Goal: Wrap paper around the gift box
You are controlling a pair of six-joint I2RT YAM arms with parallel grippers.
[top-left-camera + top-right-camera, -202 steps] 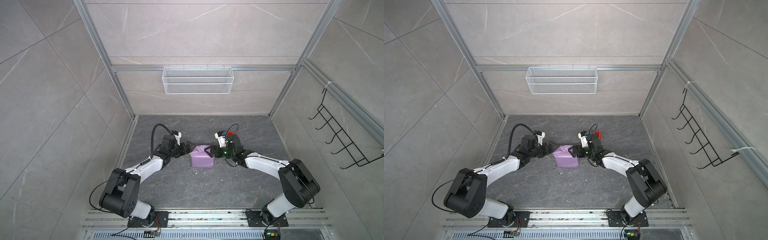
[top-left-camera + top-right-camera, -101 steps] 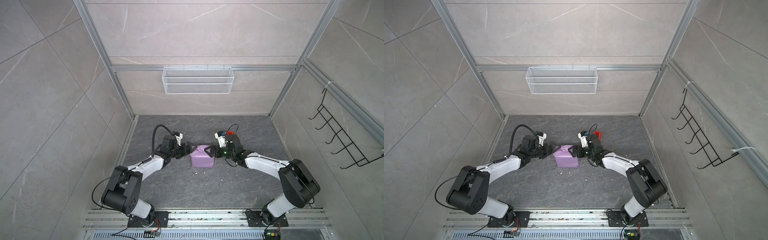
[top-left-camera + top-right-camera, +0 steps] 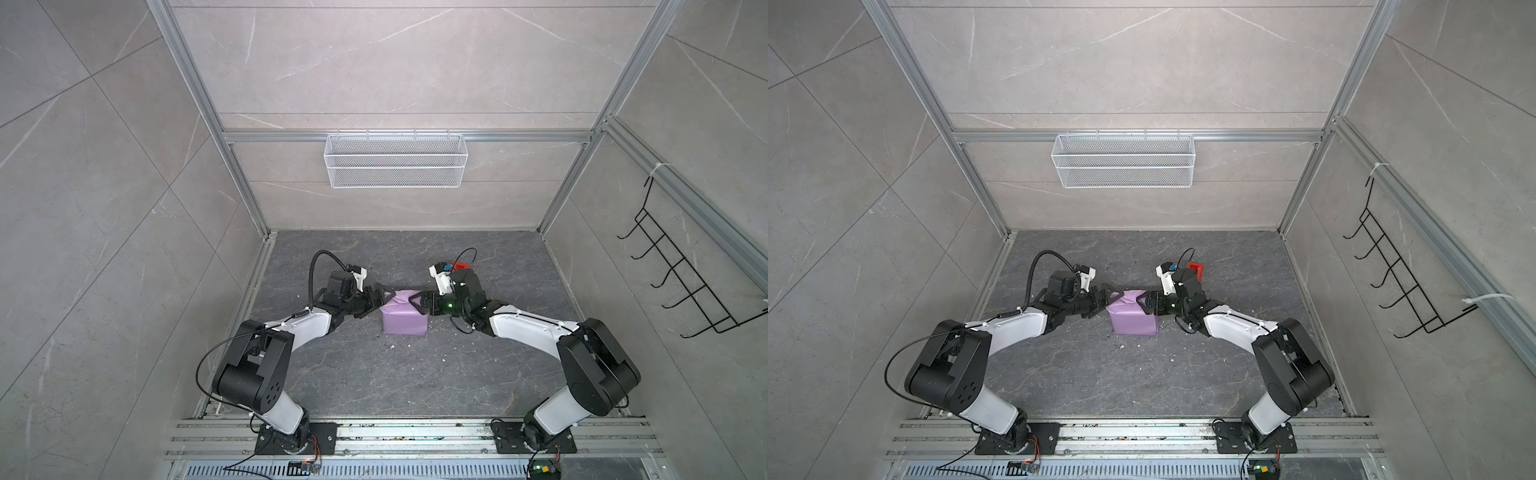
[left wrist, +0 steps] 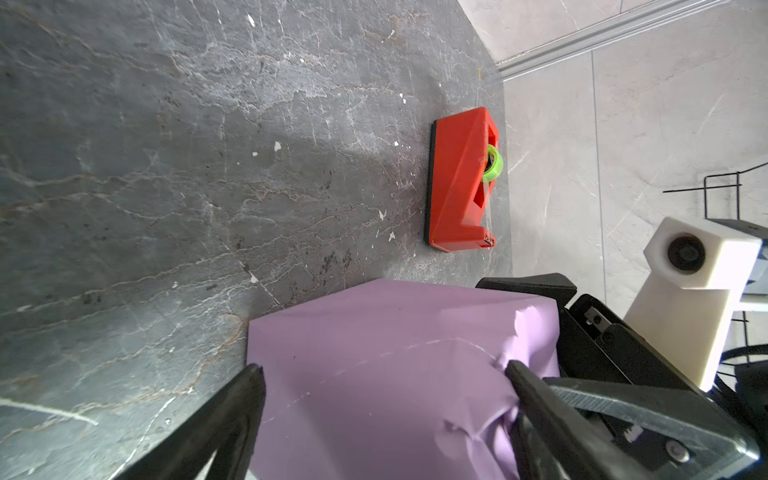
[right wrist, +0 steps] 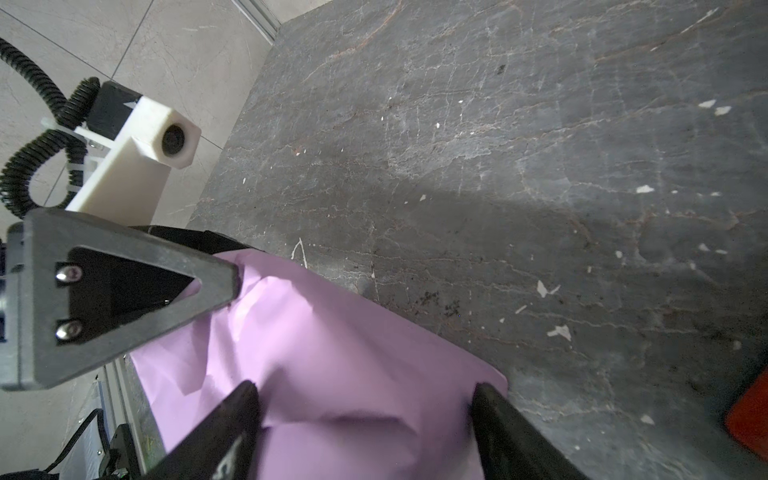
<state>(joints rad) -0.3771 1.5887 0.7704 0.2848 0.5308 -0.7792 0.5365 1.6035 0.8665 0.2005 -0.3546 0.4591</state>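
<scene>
Lilac paper [image 3: 405, 320] covers the gift box completely, so the box itself is hidden. The parcel sits on the dark, stone-patterned desk [image 3: 374, 374], just below the middle of both top views. The left tool [image 3: 380, 300] meets the parcel's upper left corner and the right tool [image 3: 417, 305] its upper right corner.

Both tools are released. In each wrist view the black fingers [image 4: 245, 399] stand wide apart, with creased paper spanning between them and the tips against the sheet, not clamped on it. At the left of the right wrist view, the left tool's grey triangular finger [image 5: 216, 286] rests on the crumpled far end of the parcel.

A red tape dispenser [image 4: 457, 183] holding a green roll [image 4: 493, 163] stands on the desk beyond the parcel, apart from it and close to the wall. In the top left view the right arm hides all but a red corner of it; in the top right view more of it shows. White scraps [image 3: 390, 346] dot the desk near the parcel.

A white wire basket [image 3: 395, 160] hangs on the back wall at upper centre. A black hook rack [image 3: 685, 286] hangs on the wall at the right edge. Both are well apart from the parcel.
</scene>
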